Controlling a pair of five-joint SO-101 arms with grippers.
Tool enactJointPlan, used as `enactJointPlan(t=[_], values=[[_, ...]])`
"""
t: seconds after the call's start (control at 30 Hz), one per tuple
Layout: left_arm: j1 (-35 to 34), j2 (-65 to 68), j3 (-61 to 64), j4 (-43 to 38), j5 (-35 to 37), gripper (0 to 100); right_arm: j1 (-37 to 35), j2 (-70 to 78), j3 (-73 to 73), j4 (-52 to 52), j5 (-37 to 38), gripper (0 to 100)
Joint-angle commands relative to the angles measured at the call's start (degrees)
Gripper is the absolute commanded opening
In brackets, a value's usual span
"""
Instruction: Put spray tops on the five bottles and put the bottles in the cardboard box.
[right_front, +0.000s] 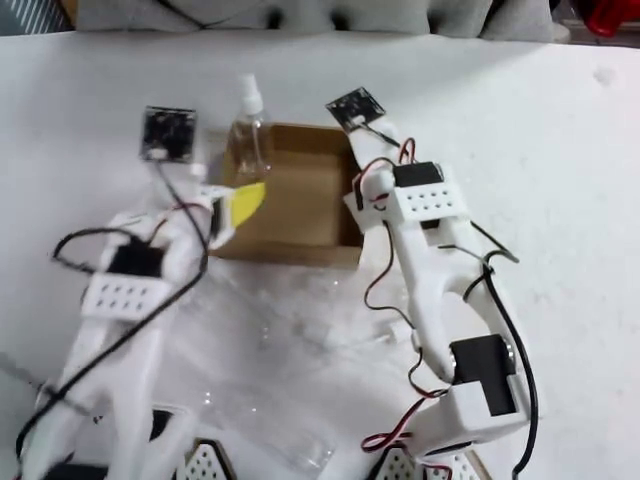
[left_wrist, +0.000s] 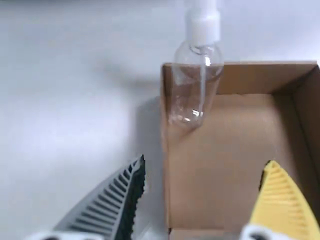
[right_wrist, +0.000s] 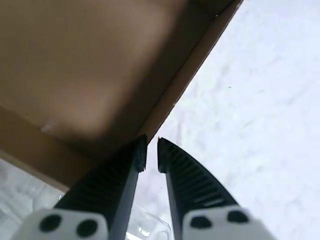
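So far one bottle (left_wrist: 194, 85) with its spray top (left_wrist: 202, 22) on appears to stand upright in the far corner of the cardboard box (right_front: 300, 195), against the wall on the left arm's side. I judge the task about one bottle in of five.

- Left gripper (left_wrist: 205, 164): fingers spread wide and holding nothing. The grey one is outside the box wall and the yellow one over the box floor, well short of the bottle.
- Right gripper (right_wrist: 151, 147): fingers all but closed, with a slim gap. The tips are at the rim of the opposite box wall. Nothing shows between them.

Next move, as I read it: the left arm must clear the wall without knocking the standing bottle, then go for another bottle and a top.

Hard to make out:
- Loose clear pieces (right_front: 312, 452) lie on the white table (right_front: 560, 150) between the arm bases. I cannot tell bottles from tops, nor count them.
- Whether the right fingertips nip the cardboard is unclear.
- The bottle's foot is partly masked by the wall.
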Motion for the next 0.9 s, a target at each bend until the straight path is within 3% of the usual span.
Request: enactJointPlan(t=[0.0,0.17,0.33,0.47,0.6,0.87], values=[[-3.9,-10.1,-0.7,11.3,-1.0,34,0.8,-2.9,-0.7,0.5,-0.7,1.6],[-10.2,-15.9,-0.7,24.5,-5.4,34,0.8,-3.0,0.3,0.1,-0.7,1.6],[-17.8,-16.2,-0.7,32.2,-13.2,34,0.8,-3.0,0.4,0.1,-0.7,1.6],[-19.4,-16.2,-0.3,42.8,-24.7,34,0.8,-3.0,0.4,0.1,-0.7,1.6],[-19.5,-16.7,-0.3,54.5,-30.3,34,0.8,-2.9,0.4,0.1,-0.7,1.6],[-23.9,-16.2,5.6,54.5,-44.0,34,0.8,-2.9,0.4,0.2,-0.4,1.6]])
